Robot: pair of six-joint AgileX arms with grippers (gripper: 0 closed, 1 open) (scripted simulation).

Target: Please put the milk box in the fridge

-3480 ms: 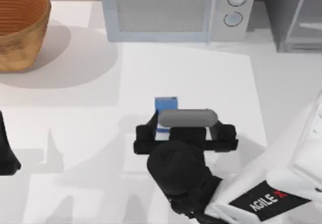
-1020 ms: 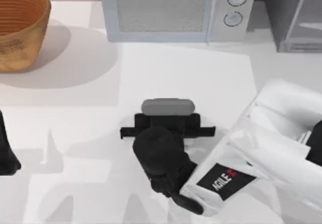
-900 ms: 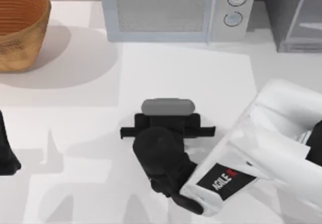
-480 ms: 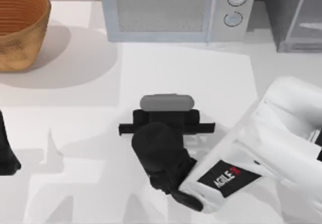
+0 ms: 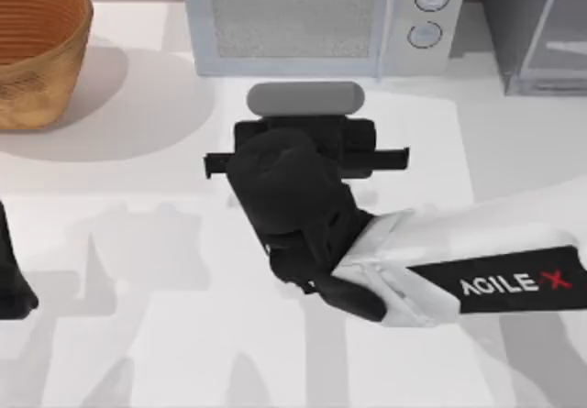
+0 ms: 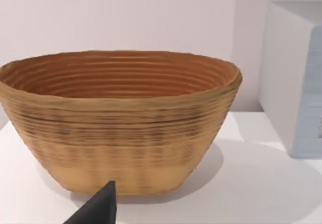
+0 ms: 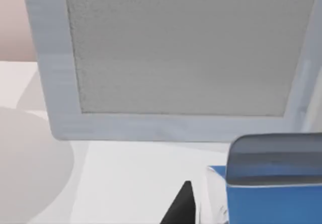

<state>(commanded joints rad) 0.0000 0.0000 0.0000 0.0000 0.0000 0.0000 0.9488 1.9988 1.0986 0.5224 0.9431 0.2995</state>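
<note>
My right gripper point(image 5: 305, 148) hangs above the middle of the table, just in front of the microwave, and covers what it holds from above. In the right wrist view the blue milk box point(image 7: 274, 201) with its grey top sits right against one dark fingertip point(image 7: 183, 208), lifted off the table with the gripper shut on it. The fridge point(image 5: 541, 27), dark grey with a paler door frame, stands at the back right corner. My left gripper point(image 5: 11, 284) is parked at the table's left edge.
A pale microwave point(image 5: 321, 18) with two round dials stands at the back centre, close ahead of the right gripper. A woven brown basket point(image 5: 37, 46) sits at the back left, and it faces the left wrist camera point(image 6: 121, 118).
The right gripper has risen and moved back toward the microwave with the milk box. Its forearm now stretches in from the right. The left arm has not moved.
</note>
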